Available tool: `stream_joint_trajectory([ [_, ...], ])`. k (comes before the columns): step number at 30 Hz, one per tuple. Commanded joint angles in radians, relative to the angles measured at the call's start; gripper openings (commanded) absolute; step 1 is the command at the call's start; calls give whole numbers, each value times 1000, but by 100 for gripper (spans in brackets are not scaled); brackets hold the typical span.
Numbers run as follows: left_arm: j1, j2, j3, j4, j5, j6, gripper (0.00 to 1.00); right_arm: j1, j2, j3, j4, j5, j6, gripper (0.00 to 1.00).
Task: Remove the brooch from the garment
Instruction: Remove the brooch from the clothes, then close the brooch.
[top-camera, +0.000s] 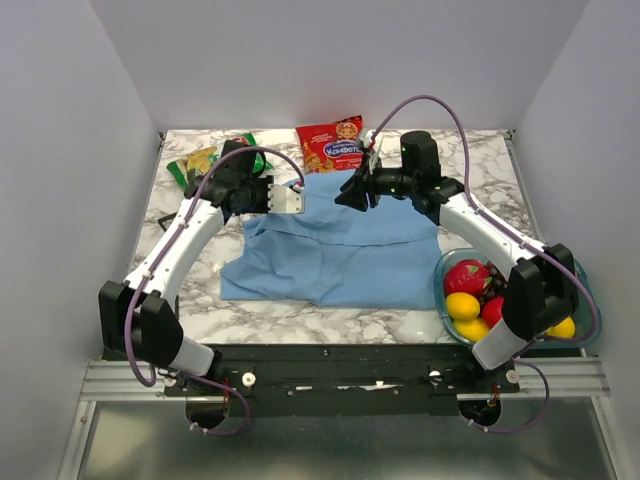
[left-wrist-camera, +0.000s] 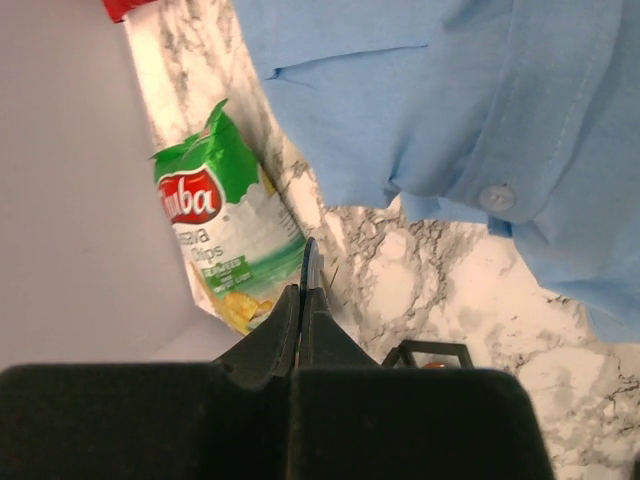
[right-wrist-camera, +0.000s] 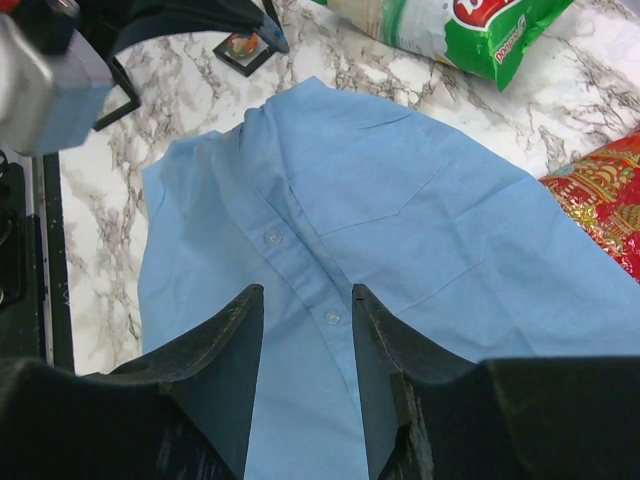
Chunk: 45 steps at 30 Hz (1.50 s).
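The left hand (left-wrist-camera: 303, 300) pinched the brooch (left-wrist-camera: 312, 262) edge-on above the table (left-wrist-camera: 420, 290), just beside the shirt (left-wrist-camera: 450, 100), while the right hand (right-wrist-camera: 307, 300) hung spread over the shirt. Small, stiff, light and likely slippery, it seemed best gripped by its rim.

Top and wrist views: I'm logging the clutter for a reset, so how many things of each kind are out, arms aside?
Snack bags: 2 (red, green)
Shirt: 1
Fruit bowl: 1
Brooch, pinched in the left gripper: 1
Black-framed item on the table: at least 1
Total: at least 6
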Motion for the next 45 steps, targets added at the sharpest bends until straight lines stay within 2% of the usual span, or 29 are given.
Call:
stream_joint_trajectory([
  [1, 0, -54, 42, 17, -46, -61, 0, -7, -12, 3, -10, 15, -7, 49],
  [2, 16, -41, 116, 5, -17, -178, 0, -7, -14, 5, -4, 7, 2, 49],
  [4, 43, -14, 219, -12, 150, -369, 0, -7, -25, 20, 14, -10, 16, 49],
  [5, 65, 15, 317, -16, 229, -610, 0, -5, -28, 28, 23, -31, 39, 49],
  [6, 113, 25, 350, 0, 317, -737, 0, -8, -26, 37, 37, -42, 57, 49],
  [7, 149, 29, 356, 40, 535, -861, 0, -8, -26, 46, 72, -54, 82, 49],
  [8, 172, 16, 297, 195, 624, -1009, 0, -8, -22, 71, 91, -89, 146, 49],
  [9, 187, 1, 245, 300, 711, -1261, 0, -8, -15, 81, 124, -110, 191, 48],
  [10, 198, -10, 190, 407, 839, -1392, 0, -8, -5, 95, 172, -133, 228, 48],
  [11, 197, -28, 99, 600, 889, -1485, 0, -8, 3, 115, 201, -169, 318, 49],
  [12, 189, -33, 68, 665, 910, -1629, 0, -8, 6, 121, 233, -186, 367, 49],
  [14, 181, -34, -4, 815, 965, -1724, 0, -8, 15, 126, 325, -231, 489, 50],
  [16, 181, -34, -56, 932, 1002, -1864, 0, -7, 18, 138, 355, -252, 525, 51],
  [17, 183, -31, -102, 1050, 1014, -1914, 0, -5, 21, 146, 344, -249, 521, 53],
  [20, 181, -30, -153, 1198, 1035, -2034, 0, -2, 37, 173, 298, -239, 503, 55],
  [28, 183, -45, -197, 1306, 1000, -2115, 0, 7, 25, 172, 185, -79, 458, 59],
  [32, 183, -43, -222, 1411, 996, -2172, 0, 10, 38, 175, 237, -152, 536, 61],
  [35, 184, -34, -242, 1467, 1002, -2206, 0, 27, 64, 216, 241, -203, 535, 61],
  [45, 184, -4, -196, 1547, 934, -2295, 0, 52, 104, 270, 263, -191, 556, 54],
])
